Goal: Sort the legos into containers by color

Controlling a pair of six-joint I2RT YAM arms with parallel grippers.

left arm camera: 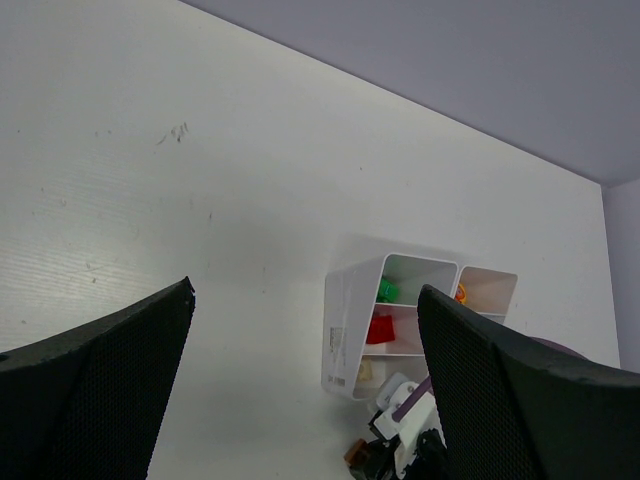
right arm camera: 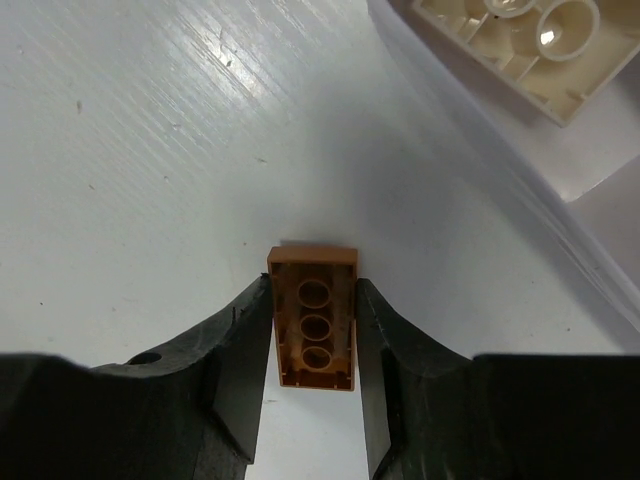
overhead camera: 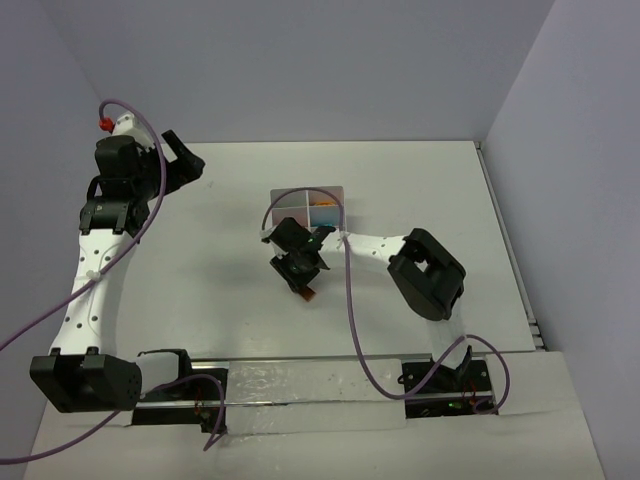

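Grey walls close in a white desk (overhead camera: 420, 190). You have the left arm (overhead camera: 95, 270) drawn up along the far-left side, well apart from the work. Its left fingers (left arm camera: 100, 390) are spread wide and grasp nothing.

Your right arm (overhead camera: 425, 270) bends in from the right, elbow raised and wrist tipped down just on the near side of the white tray (overhead camera: 300, 192), which sits mid-desk.

Sorting looks nearly done. From the left wrist view you can see a green brick (left arm camera: 387, 290), a red brick (left arm camera: 380, 328) and an orange piece (left arm camera: 461, 293), each in its own compartment. The overhead view shows no other loose brick on the desk.

What is left is the brown brick (right arm camera: 313, 330), hollow side up, just near the tray. Your right fingers (right arm camera: 240, 350) are clenched on its two long sides. It has not yet come off the desk. It has yet to go into a compartment.
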